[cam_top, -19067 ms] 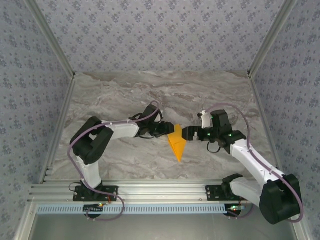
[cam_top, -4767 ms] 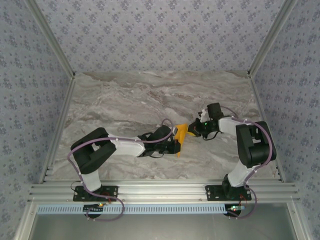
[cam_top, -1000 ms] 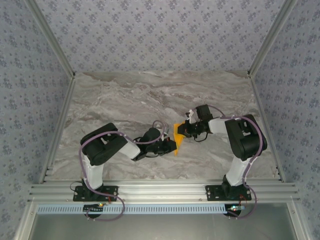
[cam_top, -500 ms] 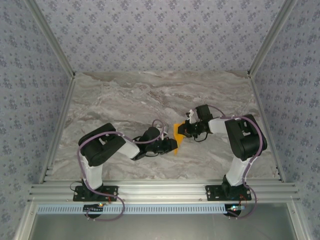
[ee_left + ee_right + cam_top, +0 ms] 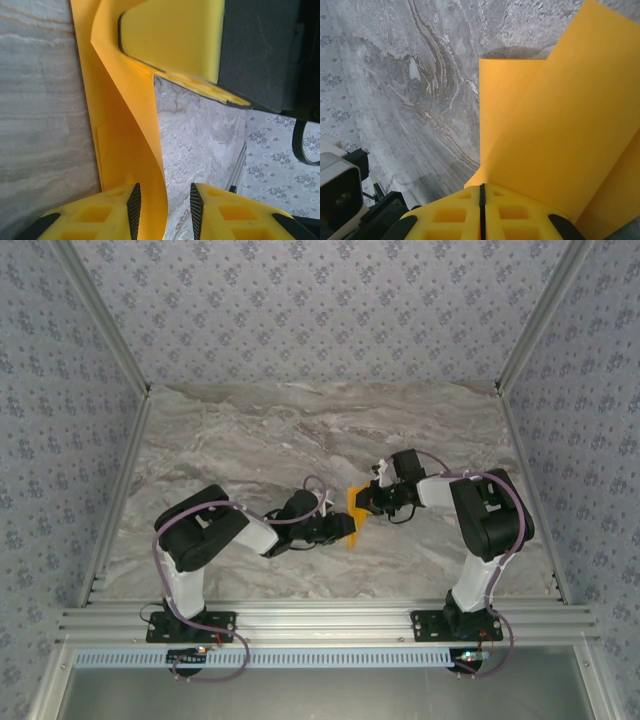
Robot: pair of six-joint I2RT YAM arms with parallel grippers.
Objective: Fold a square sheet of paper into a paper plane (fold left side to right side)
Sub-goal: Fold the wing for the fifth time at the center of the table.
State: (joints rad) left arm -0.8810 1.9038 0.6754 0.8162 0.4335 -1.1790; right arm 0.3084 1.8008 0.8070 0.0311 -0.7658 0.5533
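The orange-yellow paper (image 5: 355,512) lies creased on the marble table between my two grippers, one flap (image 5: 125,125) standing up off the surface. My left gripper (image 5: 346,529) is at its near left side with the jaws open (image 5: 165,202). The raised flap passes between them, close to the left finger and clear of the right one. My right gripper (image 5: 370,499) comes in from the right and is shut on the far part of the flap (image 5: 560,125), jaws pressed together (image 5: 481,192). One of its yellow fingers (image 5: 175,35) sits against the paper.
The marble table (image 5: 250,440) has patterned walls on three sides and metal posts at its corners. An aluminium rail (image 5: 320,622) with both arm bases runs along the near edge. The right arm's elbow (image 5: 490,515) is folded up right of the paper.
My left gripper's jaws have closed a little around the paper flap. Both arms have moved, and the paper has stayed nearly where it was.
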